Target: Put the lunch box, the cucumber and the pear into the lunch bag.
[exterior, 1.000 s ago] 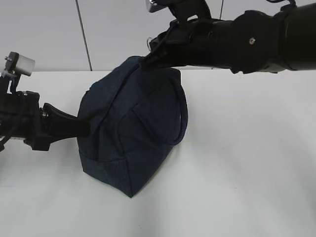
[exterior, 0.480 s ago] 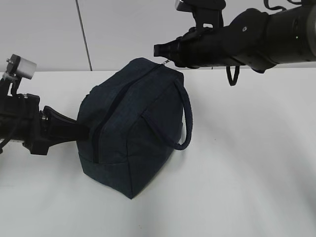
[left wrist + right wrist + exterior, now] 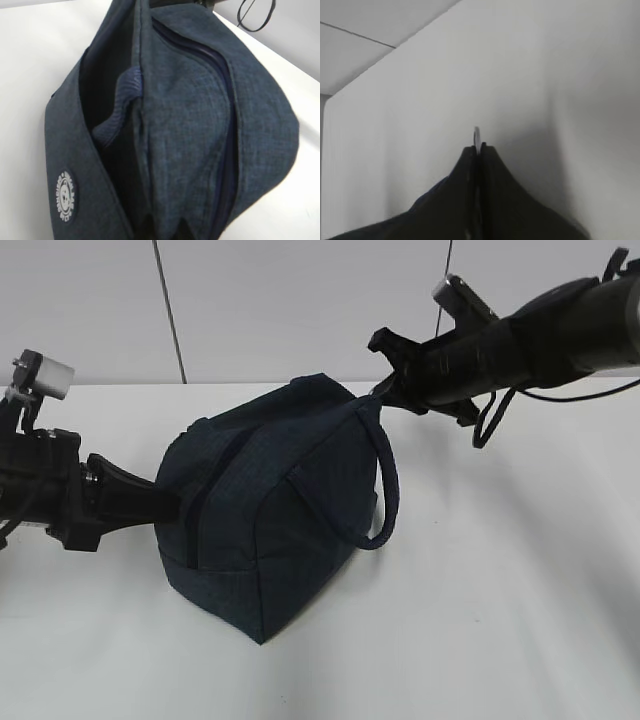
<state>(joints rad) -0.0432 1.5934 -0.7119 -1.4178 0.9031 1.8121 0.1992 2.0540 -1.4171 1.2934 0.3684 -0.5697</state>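
Right arm has swung from over the bag's top down and to the right in the exterior frame, dragging the zipper pull along; zip track on top now looks run to its right end, and the bag's peak leans right; left arm unchanged at the left edge.

Right gripper (image 3: 385, 390) is pinched tight on the zipper ring (image 3: 477, 135), a sliver of metal showing between the closed tips in the right wrist view; it sits just off the upper-right corner of the lunch bag (image 3: 270, 510), touching it through the pull only.

Left gripper (image 3: 165, 502) is clenched on the bag's left end, apparently a fold of fabric; exact hold is hidden in both views.

Bag stands on the white table (image 3: 500, 590), centre-left of frame; loop handle (image 3: 385, 490) hangs down its right face; round white logo patch (image 3: 66, 196) at lower left of the left wrist view; a second ribbed handle strap lies in a fold there.

Long axis of the bag runs lower left to upper right, along the zip line; mouth faces up and right, toward the right gripper, which is the nearer arm to the zip end.

Lunch box, cucumber and pear are not visible; probably inside, cannot confirm; zip looks closed, so likely the closing step.
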